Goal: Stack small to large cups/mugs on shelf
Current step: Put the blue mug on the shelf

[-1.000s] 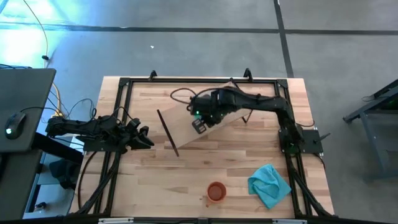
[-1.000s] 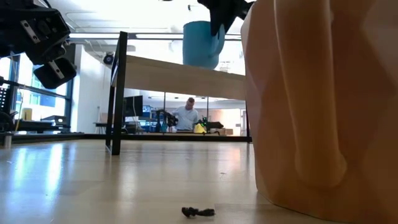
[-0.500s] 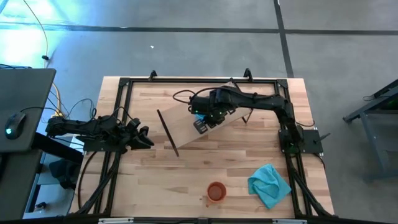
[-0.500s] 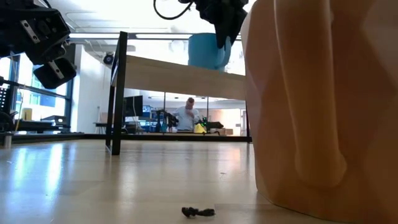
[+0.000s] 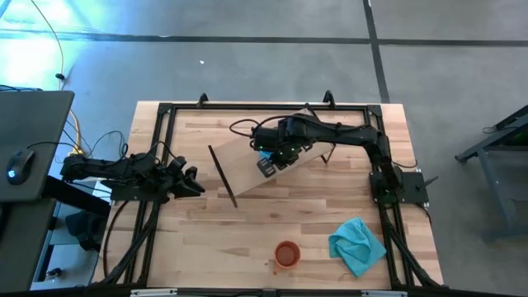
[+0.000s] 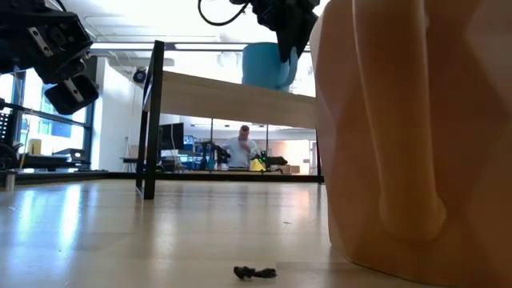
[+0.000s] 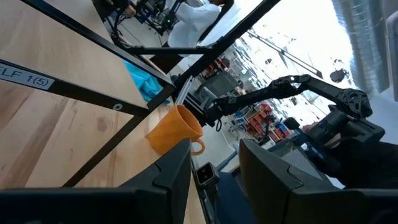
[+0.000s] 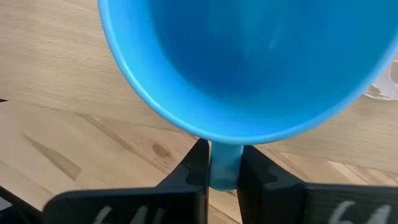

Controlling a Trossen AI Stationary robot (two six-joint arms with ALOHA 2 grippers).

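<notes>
Bright blue handled mug (image 8: 249,56) sits clamped by its handle between the two dark fingers (image 8: 198,165) of the right claw (image 8: 224,171); the mug's open mouth faces the wrist camera. High view: right claw (image 5: 266,165) is over the long light-wood shelf board (image 5: 247,177), which lies at an angle near the middle of the wooden worktop (image 5: 206,239), with a thin black end frame (image 5: 223,176) on its left end. Low view: blue mug (image 6: 266,66) shows at the top surface of the shelf (image 6: 232,98); whether it touches the board, cannot tell.

Edge of a clear see-through cup (image 8: 382,90) shows just beside the blue mug in the right wrist view.

Orange-brown handled mug (image 5: 286,254) stands upright at the near edge of the worktop, well apart from the shelf, with a crumpled teal cloth (image 5: 357,244) to its right. It fills the right of the low view (image 6: 416,136).

Left claw (image 5: 188,181) waits at the worktop's left side, fingers (image 7: 168,180) parted, holding nothing.

A person (image 6: 238,150) is in the room behind.
</notes>
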